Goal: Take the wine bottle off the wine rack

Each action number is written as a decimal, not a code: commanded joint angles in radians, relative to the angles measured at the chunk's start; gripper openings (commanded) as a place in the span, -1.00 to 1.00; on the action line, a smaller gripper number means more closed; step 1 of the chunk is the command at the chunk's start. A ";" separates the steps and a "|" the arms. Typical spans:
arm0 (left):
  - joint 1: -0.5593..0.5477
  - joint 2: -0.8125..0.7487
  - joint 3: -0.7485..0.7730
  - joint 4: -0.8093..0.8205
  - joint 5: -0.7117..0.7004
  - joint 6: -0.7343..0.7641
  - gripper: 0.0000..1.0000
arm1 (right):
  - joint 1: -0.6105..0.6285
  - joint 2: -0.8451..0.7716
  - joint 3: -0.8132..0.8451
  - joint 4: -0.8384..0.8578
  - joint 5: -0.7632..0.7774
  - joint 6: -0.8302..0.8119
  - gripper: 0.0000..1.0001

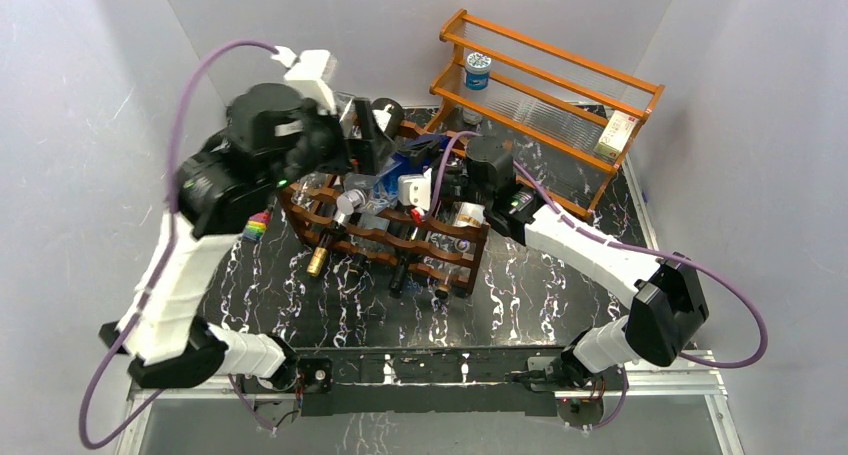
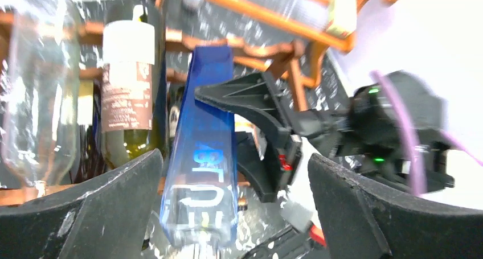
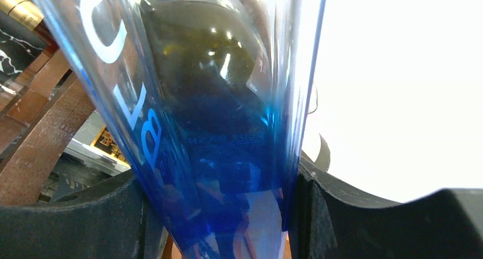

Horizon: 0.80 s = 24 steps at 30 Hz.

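The dark reddish-brown wine rack point(image 1: 395, 237) stands mid-table with several bottles lying in its slots. My right gripper point(image 1: 432, 165) is shut on a blue, see-through wine bottle point(image 1: 410, 162) at the rack's top tier. In the right wrist view the bottle point(image 3: 216, 156) fills the gap between the pads of that gripper point(image 3: 219, 219), with a rack rail point(image 3: 40, 151) at the left. My left gripper point(image 1: 372, 135) is open; in its own view it point(image 2: 233, 213) stands around the bottle's near end point(image 2: 202, 156) without touching it.
A lighter orange shelf point(image 1: 550, 85) stands at the back right with a blue jar point(image 1: 478, 70) and a small box point(image 1: 620, 135). A white-labelled bottle point(image 2: 128, 82) and a clear bottle point(image 2: 34, 99) lie left of the blue one. Grey walls close the sides.
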 commanded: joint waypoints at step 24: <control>-0.005 -0.277 -0.099 0.153 -0.077 0.058 0.97 | -0.007 -0.373 0.297 -0.076 1.004 0.538 -1.00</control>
